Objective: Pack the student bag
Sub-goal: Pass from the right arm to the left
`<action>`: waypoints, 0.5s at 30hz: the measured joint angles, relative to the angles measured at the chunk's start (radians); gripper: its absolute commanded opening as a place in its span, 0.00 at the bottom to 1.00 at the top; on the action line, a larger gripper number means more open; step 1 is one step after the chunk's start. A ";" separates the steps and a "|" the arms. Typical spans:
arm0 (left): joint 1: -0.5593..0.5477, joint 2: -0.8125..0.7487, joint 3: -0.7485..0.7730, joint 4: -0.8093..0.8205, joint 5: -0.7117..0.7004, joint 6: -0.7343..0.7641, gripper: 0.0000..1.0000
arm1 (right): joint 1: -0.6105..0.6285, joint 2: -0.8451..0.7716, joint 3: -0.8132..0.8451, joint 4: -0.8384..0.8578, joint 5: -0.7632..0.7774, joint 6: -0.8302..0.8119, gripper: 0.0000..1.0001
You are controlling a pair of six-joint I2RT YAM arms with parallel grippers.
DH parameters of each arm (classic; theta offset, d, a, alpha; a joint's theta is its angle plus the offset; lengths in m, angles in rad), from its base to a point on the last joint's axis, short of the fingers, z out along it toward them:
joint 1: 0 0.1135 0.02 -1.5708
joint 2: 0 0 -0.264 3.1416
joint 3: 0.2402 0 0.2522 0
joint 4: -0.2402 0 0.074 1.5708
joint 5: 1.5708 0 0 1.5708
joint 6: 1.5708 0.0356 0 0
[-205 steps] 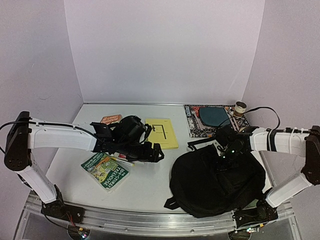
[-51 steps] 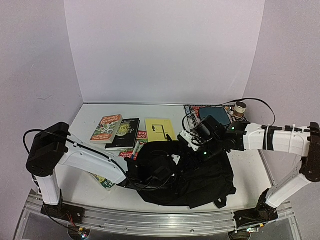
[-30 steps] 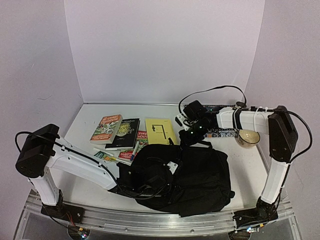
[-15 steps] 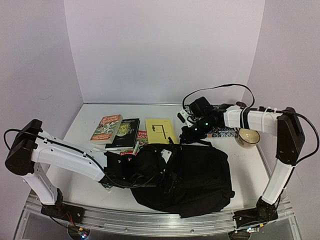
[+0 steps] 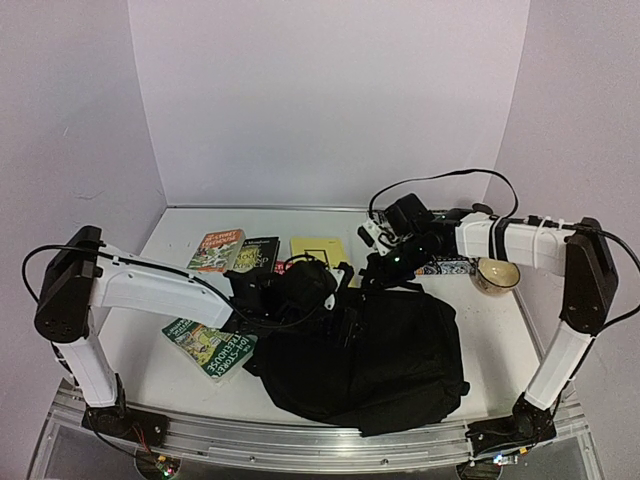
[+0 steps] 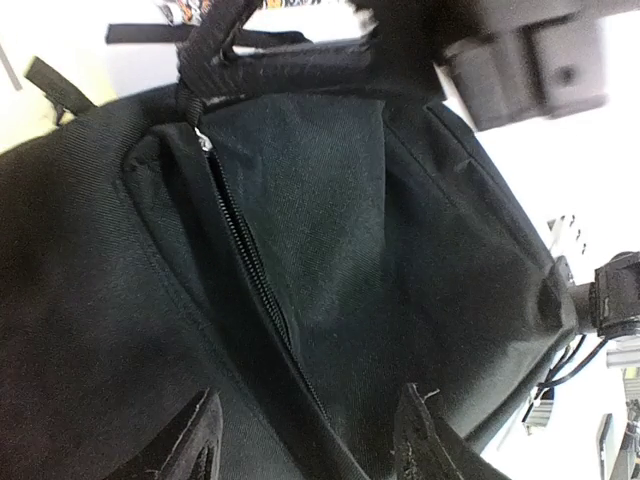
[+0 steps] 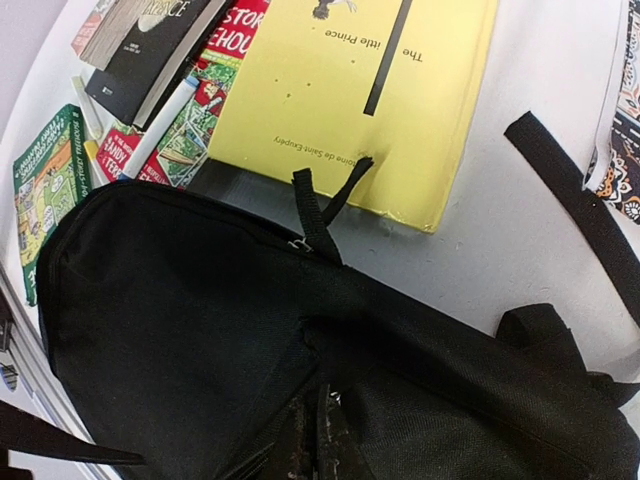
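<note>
Student bag (image 5: 390,360) — slumped on near side of yellow book (image 7: 370,90), pull tabs (image 7: 320,205) lying on it. Right gripper (image 7: 322,425) pinched shut on bag's zip pull (image 6: 290,70); left gripper (image 6: 308,418) spread, empty, over zip (image 6: 250,270). Risk — thin pull may slip, bag sags.

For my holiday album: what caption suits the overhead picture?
Packing time: the right gripper pinches the black backpack while the open left gripper hangs over its zipper, books lying nearby.
</note>
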 measured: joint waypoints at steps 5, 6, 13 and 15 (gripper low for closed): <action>0.030 0.062 0.021 -0.002 0.045 -0.002 0.46 | 0.000 -0.009 -0.009 0.000 -0.005 0.014 0.04; 0.036 0.070 0.021 -0.003 0.050 -0.002 0.44 | 0.000 -0.011 -0.011 -0.001 -0.005 0.016 0.04; 0.055 0.100 0.029 -0.002 0.075 -0.006 0.27 | 0.000 -0.028 -0.019 -0.004 -0.017 0.038 0.04; 0.055 0.107 0.039 0.000 0.081 -0.003 0.13 | 0.000 -0.029 -0.019 -0.004 -0.019 0.042 0.04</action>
